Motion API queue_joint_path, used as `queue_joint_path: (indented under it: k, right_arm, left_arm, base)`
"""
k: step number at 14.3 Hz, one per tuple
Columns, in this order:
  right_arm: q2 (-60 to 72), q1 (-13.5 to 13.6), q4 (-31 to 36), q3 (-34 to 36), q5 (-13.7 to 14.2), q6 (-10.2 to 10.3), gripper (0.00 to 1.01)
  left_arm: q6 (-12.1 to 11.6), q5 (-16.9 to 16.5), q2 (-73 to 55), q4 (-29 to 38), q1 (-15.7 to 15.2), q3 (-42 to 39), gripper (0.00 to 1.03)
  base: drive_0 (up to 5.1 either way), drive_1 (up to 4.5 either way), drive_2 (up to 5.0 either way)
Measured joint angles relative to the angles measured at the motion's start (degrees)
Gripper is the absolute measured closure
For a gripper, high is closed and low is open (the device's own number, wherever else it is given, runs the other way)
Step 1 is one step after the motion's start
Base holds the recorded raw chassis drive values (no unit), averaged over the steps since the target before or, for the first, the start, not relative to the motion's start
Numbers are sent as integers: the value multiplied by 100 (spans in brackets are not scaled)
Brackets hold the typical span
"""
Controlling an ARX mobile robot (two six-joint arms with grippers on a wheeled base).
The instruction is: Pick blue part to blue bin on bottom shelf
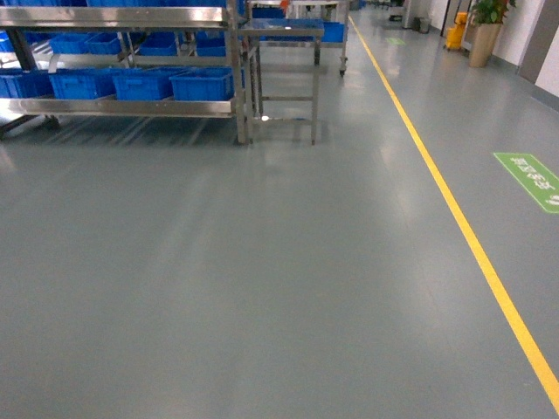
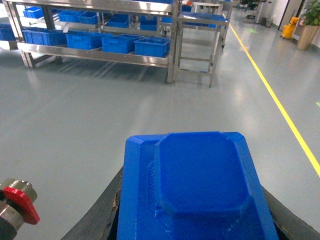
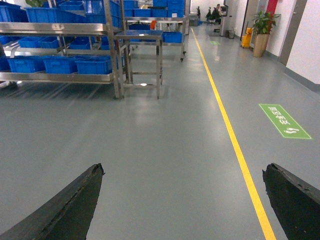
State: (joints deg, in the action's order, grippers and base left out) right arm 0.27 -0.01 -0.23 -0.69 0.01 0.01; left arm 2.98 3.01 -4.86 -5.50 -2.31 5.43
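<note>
Blue part (image 2: 197,187) sits clamped between the left gripper (image 2: 192,220) jaws, filling the lower wrist view. Right gripper (image 3: 182,200) is spread wide with nothing between the fingers. Carry step, by my read: part is picked, not yet delivered. Blue bins (image 1: 140,84) sit in a row on the bottom shelf (image 1: 122,107) of the steel rack (image 1: 238,78), well ahead and left. Next move calls for driving the base up to the rack before any reach.

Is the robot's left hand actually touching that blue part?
Touching. The left wrist view shows the blue part sitting between the left hand's black fingers, pressed against both sides with no gap.
</note>
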Motion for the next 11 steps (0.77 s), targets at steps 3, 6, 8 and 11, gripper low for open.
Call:
queue_joint_path:
  k: [3, 6, 8, 11]
  right_arm:
    - [0, 0, -7, 0, 0, 0, 3]
    - [0, 0, -9, 0, 0, 2, 3]
    - [0, 0, -2, 0, 0, 0, 3]
    - [0, -2, 9, 0, 0, 0, 3]
  left_arm:
    - [-2, 0, 0, 13, 0, 0, 60]
    - [-2, -2, -2, 0, 0, 0, 60]
    - [-2, 0, -2, -2, 0, 0, 60]
    - [0, 2, -9, -11, 0, -7, 60]
  base:
    - [-153, -153, -153]
    - [-153, -153, -153]
    - [-153, -153, -153]
    - [-153, -153, -153]
